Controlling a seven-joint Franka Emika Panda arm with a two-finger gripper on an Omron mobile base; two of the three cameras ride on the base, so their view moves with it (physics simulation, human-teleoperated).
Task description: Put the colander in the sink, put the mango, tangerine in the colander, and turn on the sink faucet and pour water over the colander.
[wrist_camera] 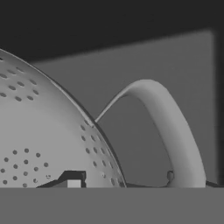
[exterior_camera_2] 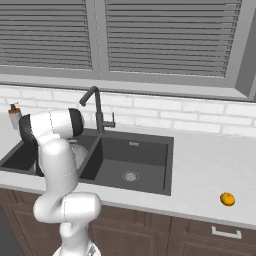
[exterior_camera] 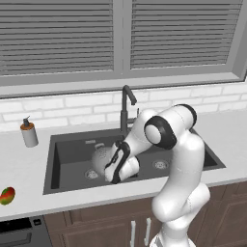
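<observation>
Arm is bent down into the sink (exterior_camera: pixel 67 144), left basin, with the gripper (exterior_camera: pixel 114 170) low against the colander (exterior_camera: pixel 100 158). Colander sits on the floor of the left basin, near the drain (exterior_camera: pixel 91 174); the arm covers its right side in the left base view. In the right base view a sliver of colander (exterior_camera_2: pixel 79 152) shows past the arm's upper link, inside the near-left basin of the sink (exterior_camera_2: pixel 165 165).

Hand view is very close: perforated colander wall (wrist_camera: pixel 39 135) fills the left, one loop handle (wrist_camera: pixel 168 127) arches on the right, dark basin wall behind. A small bit of one fingertip (wrist_camera: pixel 72 178) pokes up at the bottom, touching or just in front of the colander wall. Cannot tell whether the claw is wide, narrow, or clamped on the colander; jaws are mostly hidden.

Faucet (exterior_camera: pixel 126 108) stands behind the sink divider, spout bent forward. No stream seen from it.

Mango (exterior_camera: pixel 6 195) lies on the counter (exterior_camera: pixel 29 185) left of the sink, near the front edge, well apart from the colander. Tangerine (exterior_camera_2: pixel 227 199) is on the counter right of the sink, also near the front edge. Soap bottle (exterior_camera: pixel 29 132) stands at back left of the sink.
</observation>
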